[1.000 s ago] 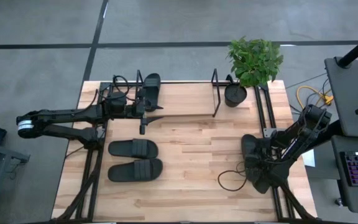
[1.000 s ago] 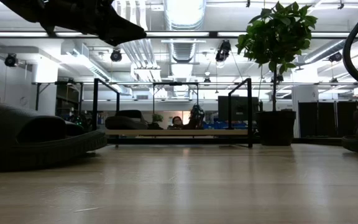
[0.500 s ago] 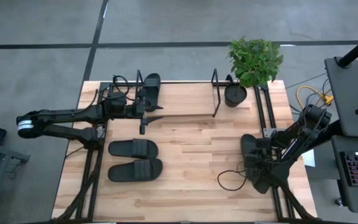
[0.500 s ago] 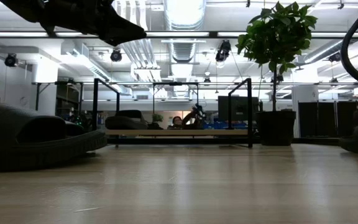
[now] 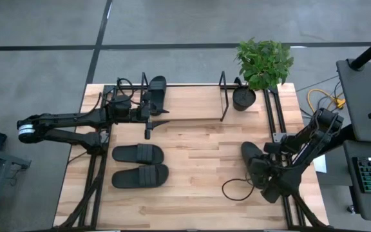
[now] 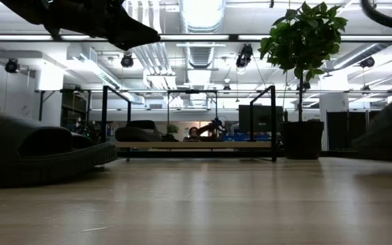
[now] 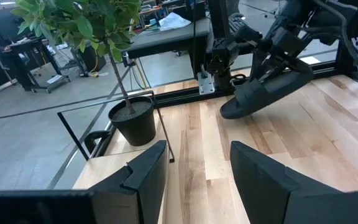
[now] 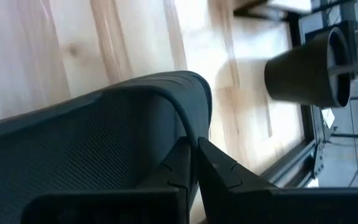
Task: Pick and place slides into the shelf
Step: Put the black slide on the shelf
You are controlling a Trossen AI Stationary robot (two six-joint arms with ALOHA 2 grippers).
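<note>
Surface: pale wooden plank table (image 5: 198, 154), your arms at 9 and 3 o'clock.
Right gripper (image 8: 193, 163): near the 4 o'clock edge; fingers pinched tight on the rim of a black ribbed-strap rubber slide (image 5: 255, 161), which looks tilted off the boards.
Left gripper (image 7: 197, 171): over the shelf's near end at 10 o'clock, fingers parted, nothing between them.
Shelf (image 5: 223, 96): low black wire rack on a light board at 12 o'clock; one slide (image 5: 154, 94) already sits in it.
Remaining slides (image 5: 139, 165): a pair lies flat at 8 o'clock.
Handling: judge the slide light, soft and flexible; it will sag from an edge pinch.
Hold: take the sole's side rim or strap; keep the carry level.
</note>
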